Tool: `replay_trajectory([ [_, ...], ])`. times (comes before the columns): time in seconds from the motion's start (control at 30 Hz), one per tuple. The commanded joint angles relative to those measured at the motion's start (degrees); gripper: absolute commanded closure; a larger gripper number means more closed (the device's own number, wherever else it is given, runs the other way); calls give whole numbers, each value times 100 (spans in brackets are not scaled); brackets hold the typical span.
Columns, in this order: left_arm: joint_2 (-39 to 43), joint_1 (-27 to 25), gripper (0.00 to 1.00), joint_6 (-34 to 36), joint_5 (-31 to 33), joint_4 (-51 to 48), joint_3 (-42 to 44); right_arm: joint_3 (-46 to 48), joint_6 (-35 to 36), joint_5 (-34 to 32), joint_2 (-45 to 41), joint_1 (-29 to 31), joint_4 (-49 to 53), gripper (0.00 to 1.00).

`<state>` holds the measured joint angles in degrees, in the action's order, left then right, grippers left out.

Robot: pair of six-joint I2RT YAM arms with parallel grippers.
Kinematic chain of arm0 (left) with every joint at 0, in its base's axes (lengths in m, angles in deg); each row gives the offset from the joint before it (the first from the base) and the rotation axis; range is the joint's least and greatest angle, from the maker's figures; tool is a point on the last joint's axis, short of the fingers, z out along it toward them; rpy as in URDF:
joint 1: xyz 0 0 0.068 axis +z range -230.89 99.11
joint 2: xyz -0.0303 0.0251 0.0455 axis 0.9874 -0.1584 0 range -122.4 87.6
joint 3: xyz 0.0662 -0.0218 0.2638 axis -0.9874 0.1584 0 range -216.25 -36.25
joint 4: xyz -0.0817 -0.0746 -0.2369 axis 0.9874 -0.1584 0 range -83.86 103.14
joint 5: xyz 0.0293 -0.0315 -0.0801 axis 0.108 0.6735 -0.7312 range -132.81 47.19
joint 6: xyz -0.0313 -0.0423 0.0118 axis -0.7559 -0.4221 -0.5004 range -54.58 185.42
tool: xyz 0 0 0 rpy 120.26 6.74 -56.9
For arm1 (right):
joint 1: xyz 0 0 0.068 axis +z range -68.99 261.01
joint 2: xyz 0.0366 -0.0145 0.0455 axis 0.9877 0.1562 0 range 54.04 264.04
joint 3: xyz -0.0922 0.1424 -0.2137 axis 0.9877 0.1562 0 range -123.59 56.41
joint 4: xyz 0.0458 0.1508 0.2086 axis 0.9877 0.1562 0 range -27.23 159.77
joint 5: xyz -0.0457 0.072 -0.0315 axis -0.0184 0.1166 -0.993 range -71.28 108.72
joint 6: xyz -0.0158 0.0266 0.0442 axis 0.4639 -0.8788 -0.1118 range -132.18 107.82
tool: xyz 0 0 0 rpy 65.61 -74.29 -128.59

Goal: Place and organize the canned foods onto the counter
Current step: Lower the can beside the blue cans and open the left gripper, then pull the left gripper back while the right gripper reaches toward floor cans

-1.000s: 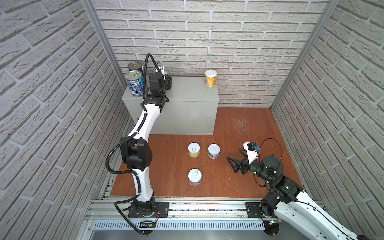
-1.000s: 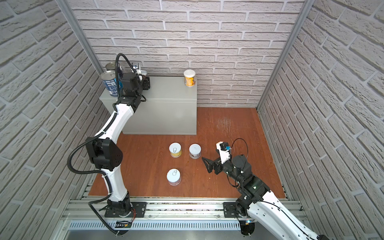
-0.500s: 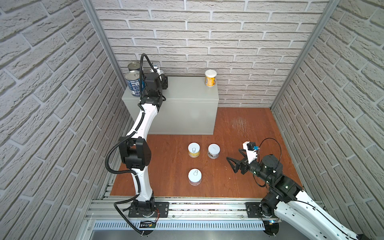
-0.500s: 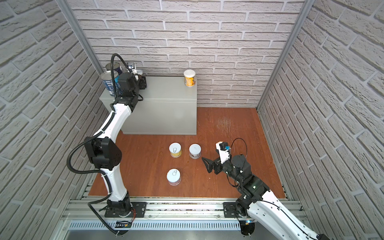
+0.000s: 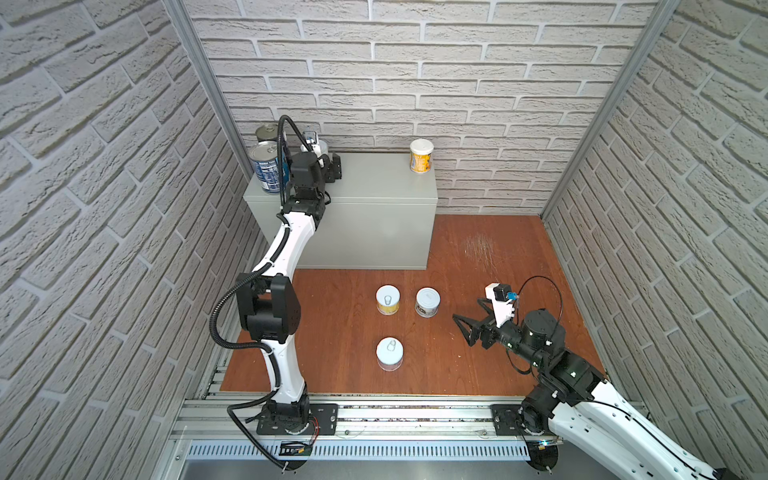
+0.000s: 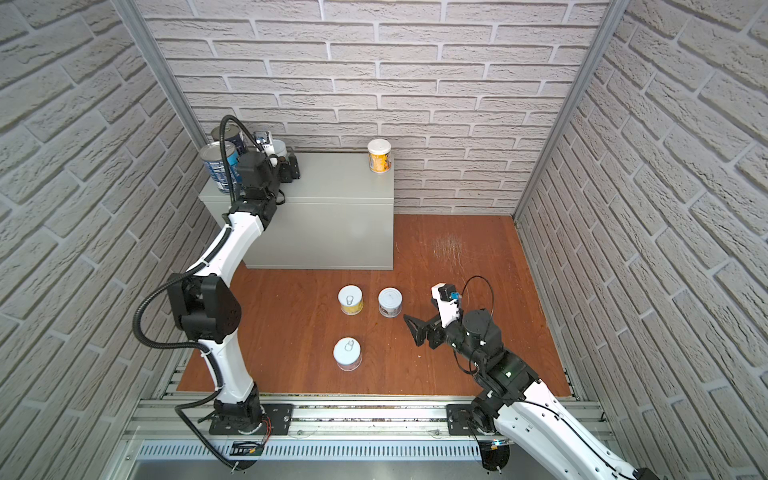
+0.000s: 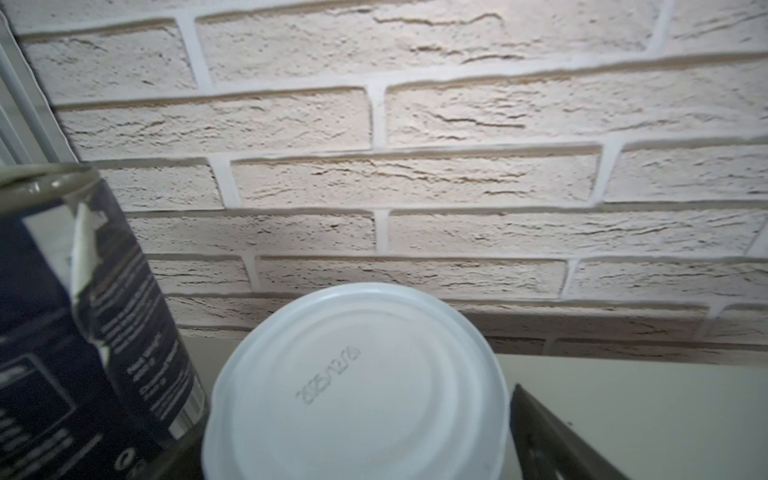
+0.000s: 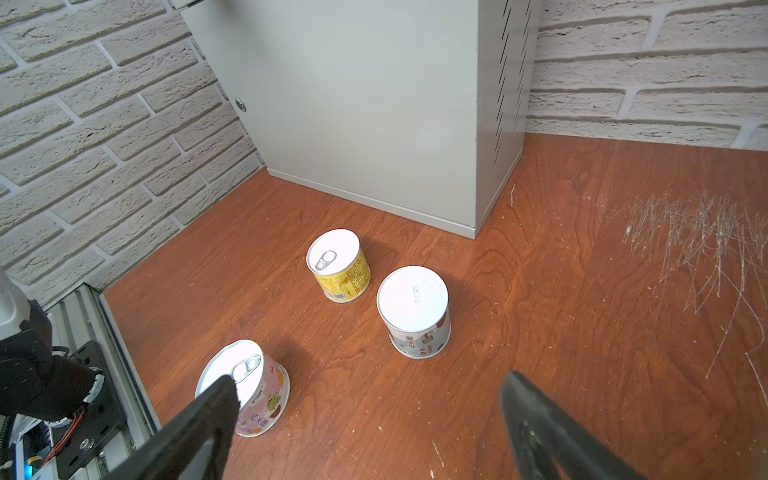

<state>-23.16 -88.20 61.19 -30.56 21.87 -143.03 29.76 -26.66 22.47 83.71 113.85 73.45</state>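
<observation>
Print there, partly readable
Stamped code on round white can lid (image 7: pixel 357 386); white lettering on tall dark-blue-labelled can (image 7: pixel 83 332).

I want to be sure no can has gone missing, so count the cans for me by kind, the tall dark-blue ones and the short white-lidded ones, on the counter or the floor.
Tall dark-blue cans: 2
Short white-lidded cans: 5
Total: 7
</observation>
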Motion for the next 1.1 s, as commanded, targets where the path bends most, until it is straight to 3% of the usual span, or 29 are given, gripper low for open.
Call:
replay_trajectory([
  [0.0, 124, -74, 2, 219, -71, -203, 303, 77, 51, 20, -77, -10, -75, 1],
  [0.2, 309, -336, 2, 676, 216, -283, 408, 64, 42, 51, -72, -14, -64, 1],
  [0.77, 1504, -520, 2, 739, 501, -349, 1356, 100, -77, -29, -201, -8, 13, 1],
  [1.07, 2467, -1003, 2, 588, 994, -647, 1999, -48, -160, 72, -191, -19, 153, 0],
])
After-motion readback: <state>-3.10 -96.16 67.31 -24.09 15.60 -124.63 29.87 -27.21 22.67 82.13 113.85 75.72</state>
